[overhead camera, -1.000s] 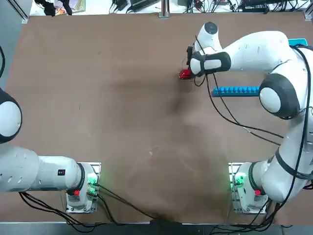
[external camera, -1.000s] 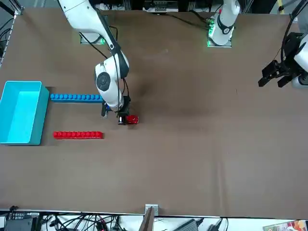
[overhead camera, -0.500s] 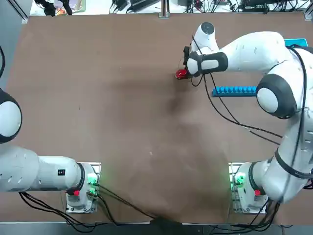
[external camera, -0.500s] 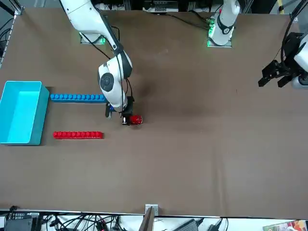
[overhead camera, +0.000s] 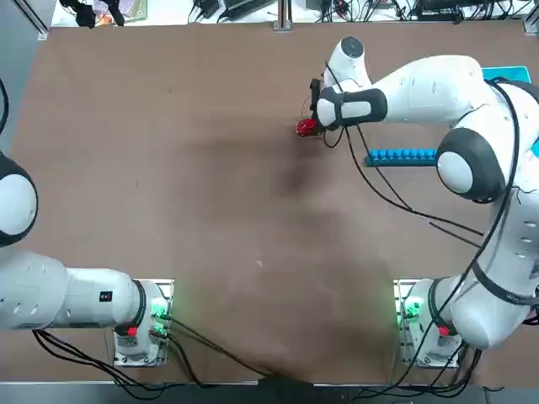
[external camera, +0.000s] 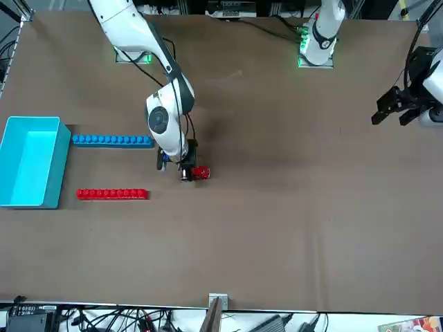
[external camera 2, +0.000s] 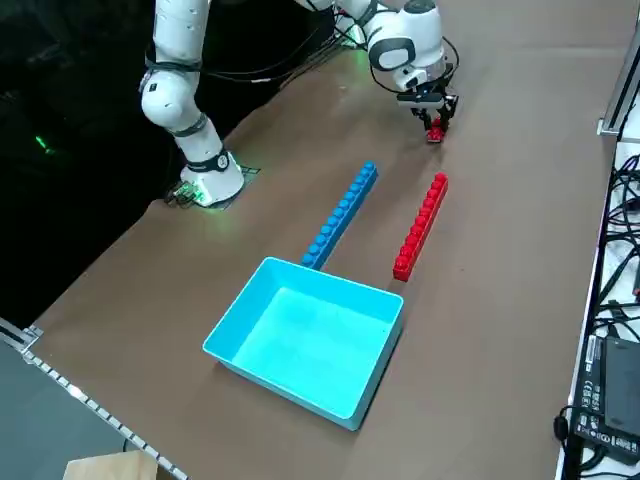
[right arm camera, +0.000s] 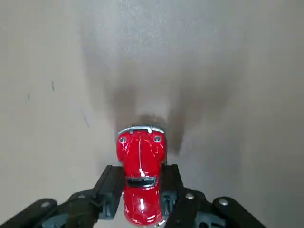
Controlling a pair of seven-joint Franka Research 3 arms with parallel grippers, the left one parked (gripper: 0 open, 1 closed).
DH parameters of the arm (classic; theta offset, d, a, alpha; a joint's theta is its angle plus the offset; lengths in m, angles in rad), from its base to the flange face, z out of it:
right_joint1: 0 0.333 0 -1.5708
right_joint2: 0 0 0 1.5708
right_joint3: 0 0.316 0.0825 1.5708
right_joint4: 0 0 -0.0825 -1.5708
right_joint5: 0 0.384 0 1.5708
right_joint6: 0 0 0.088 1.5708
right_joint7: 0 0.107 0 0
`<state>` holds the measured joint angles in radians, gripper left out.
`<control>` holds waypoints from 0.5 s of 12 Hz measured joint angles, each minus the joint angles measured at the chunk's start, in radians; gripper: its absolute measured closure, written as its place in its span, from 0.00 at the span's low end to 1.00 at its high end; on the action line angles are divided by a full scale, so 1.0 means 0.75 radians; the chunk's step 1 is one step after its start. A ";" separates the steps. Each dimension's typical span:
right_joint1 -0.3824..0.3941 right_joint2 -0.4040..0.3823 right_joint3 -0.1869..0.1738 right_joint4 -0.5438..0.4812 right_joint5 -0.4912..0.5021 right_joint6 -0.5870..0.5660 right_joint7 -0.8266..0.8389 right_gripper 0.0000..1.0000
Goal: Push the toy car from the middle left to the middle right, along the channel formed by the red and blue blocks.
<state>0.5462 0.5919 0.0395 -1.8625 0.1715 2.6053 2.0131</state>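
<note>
Brown tabletop [external camera: 277, 228]; fingers [right arm camera: 114, 187] clamping toy car [right arm camera: 141, 175] lengthwise, nose beyond fingertips.

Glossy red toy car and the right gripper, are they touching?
Touching: the right wrist view shows the right gripper with a finger against each side of the glossy red toy car.

Toy car [right arm camera: 141, 199]: glossy red, with silver-toned front bumper and dark window. Studded bars, 2 in number: 1 bright blue [external camera 2: 341, 215], 1 bright red [external camera 2: 421, 227], each of uniform colour with 1 row of round studs. Bin [external camera 2: 310, 335]: plain light blue throughout. Tabletop [external camera: 277, 228]: brown. Right arm [overhead camera: 438, 88]: white, with dark grey bands and caps at the joints; cables [overhead camera: 404, 206] on it black. Right gripper [right arm camera: 142, 192]: black, with small silver-toned screw heads. Base light [overhead camera: 412, 309]: green.
</note>
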 joint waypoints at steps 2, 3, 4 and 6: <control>0.002 0.007 0.000 0.008 0.001 -0.002 0.001 0.55; 0.002 0.010 0.000 0.010 0.001 -0.001 0.001 0.54; 0.002 0.020 0.000 0.015 0.001 0.001 0.001 0.52; 0.002 0.038 -0.001 0.035 0.001 0.000 0.001 0.42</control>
<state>0.5480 0.6205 0.0388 -1.8362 0.1724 2.6056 2.0136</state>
